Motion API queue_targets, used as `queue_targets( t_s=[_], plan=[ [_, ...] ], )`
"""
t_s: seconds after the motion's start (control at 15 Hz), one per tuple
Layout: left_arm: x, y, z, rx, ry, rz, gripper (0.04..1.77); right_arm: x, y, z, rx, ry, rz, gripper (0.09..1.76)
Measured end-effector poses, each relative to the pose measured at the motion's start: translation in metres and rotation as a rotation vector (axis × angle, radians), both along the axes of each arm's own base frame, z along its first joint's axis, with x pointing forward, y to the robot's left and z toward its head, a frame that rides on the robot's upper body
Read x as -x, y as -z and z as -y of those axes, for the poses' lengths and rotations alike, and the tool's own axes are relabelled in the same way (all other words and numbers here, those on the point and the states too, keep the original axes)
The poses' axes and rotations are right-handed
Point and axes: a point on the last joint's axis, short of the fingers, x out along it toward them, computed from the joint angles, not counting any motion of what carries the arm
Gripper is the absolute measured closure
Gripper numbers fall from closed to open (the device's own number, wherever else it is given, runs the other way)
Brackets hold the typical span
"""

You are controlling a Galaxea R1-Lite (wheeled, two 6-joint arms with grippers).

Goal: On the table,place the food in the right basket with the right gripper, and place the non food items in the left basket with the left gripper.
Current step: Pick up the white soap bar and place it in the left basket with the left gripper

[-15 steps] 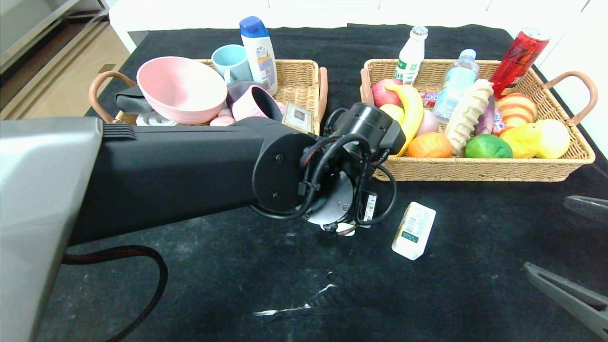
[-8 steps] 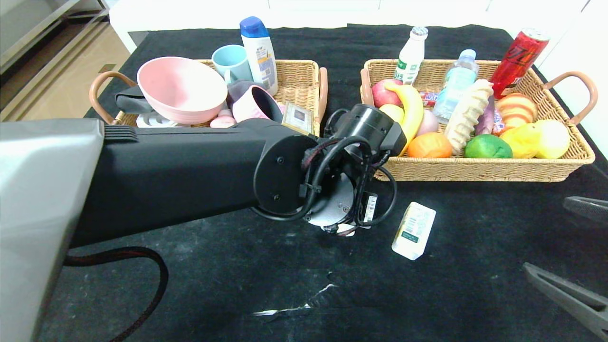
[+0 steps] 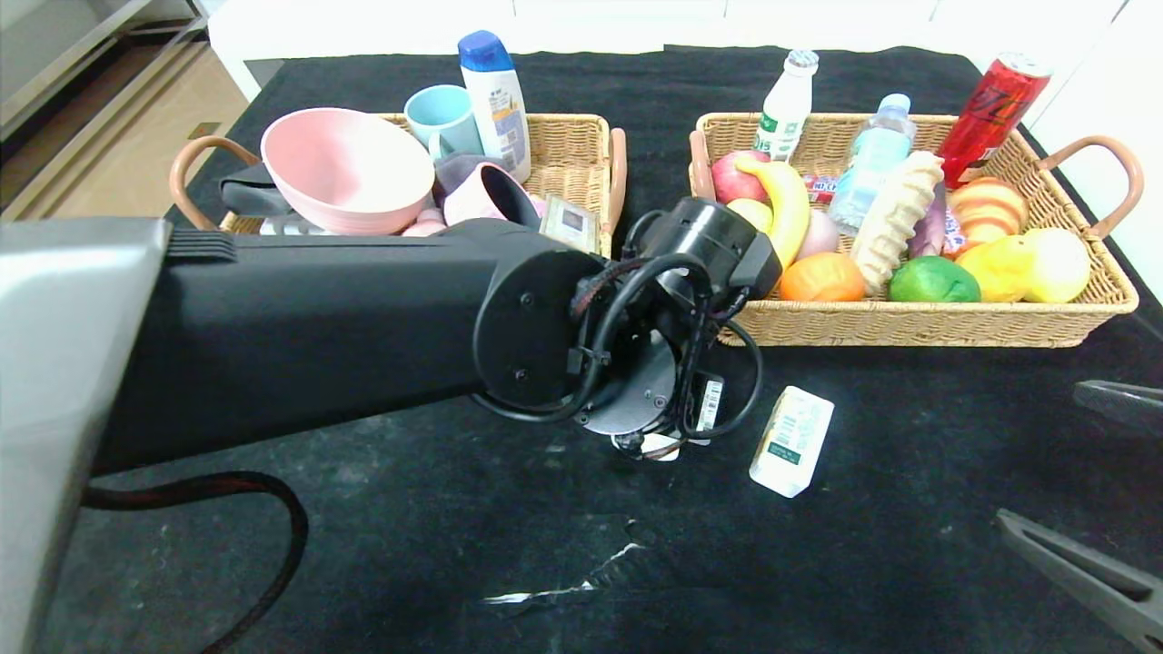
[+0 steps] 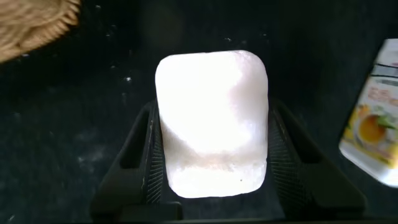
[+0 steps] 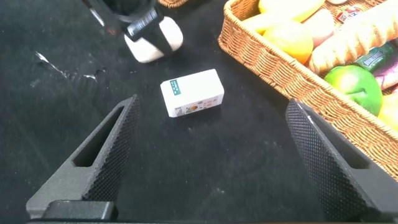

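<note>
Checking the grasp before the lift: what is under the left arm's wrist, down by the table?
The left end effector is shut on the plain white bar, fingers on both its sides. In the head view the wrist covers it; only a white sliver shows. Whether the bar touches the table cannot be told.

The right tool point(image 5: 211, 162), a black claw with two textured tapered fingers spread wide, hovered over the black-clothed table point(image 5: 236, 168). Beyond it lay a small white green-printed box point(image 5: 192, 93), near a tan woven wicker basket point(image 5: 273, 65) of fruit. Farther off, the left tool point(image 5: 138, 28) clasped a plain white rounded bar point(image 5: 155, 41).
</note>
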Motion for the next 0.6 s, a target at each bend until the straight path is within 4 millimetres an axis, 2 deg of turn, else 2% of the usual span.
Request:
queue_targets(
  t_s=[0.2, 0.6],
  plan=[
    [0.017, -0.021, -0.009, 0.020, 0.015, 0.021, 0.80, 0.000, 0.000, 0.000, 0.001, -0.001, -0.003, 0.14],
    [0.046, -0.057, -0.043, 0.061, 0.017, 0.057, 0.80, -0.001, 0.004, -0.003, 0.015, -0.014, -0.017, 0.14]
  ],
)
